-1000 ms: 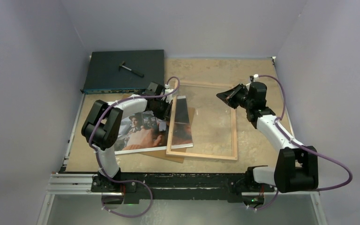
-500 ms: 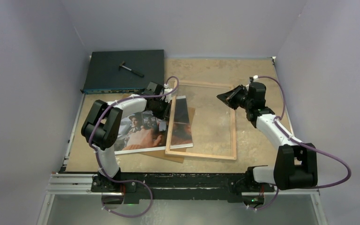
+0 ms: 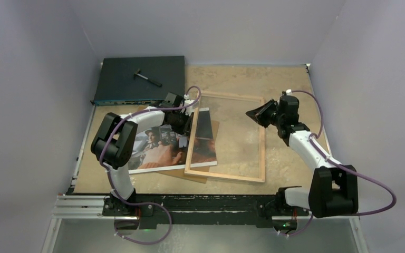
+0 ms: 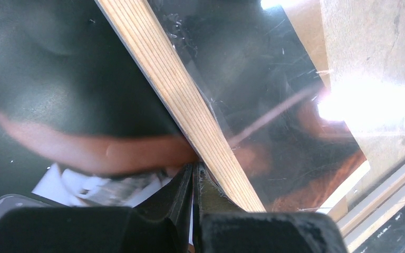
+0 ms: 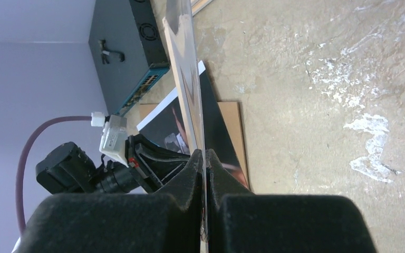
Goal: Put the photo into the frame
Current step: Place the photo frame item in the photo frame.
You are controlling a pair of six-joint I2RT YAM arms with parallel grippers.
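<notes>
The right pincer is squeezed tight on the edge of a thin clear sheet. The left pincer is almost closed by the frame's left wood bar; I cannot tell if it holds anything. The frame covers the right part of the photo, down on the table.

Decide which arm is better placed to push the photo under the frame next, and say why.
Left, probably. The left gripper is shut right above the photo, beside the left rail of the frame. The right gripper is clamped on a thin clear sheet, well away from the photo.
</notes>
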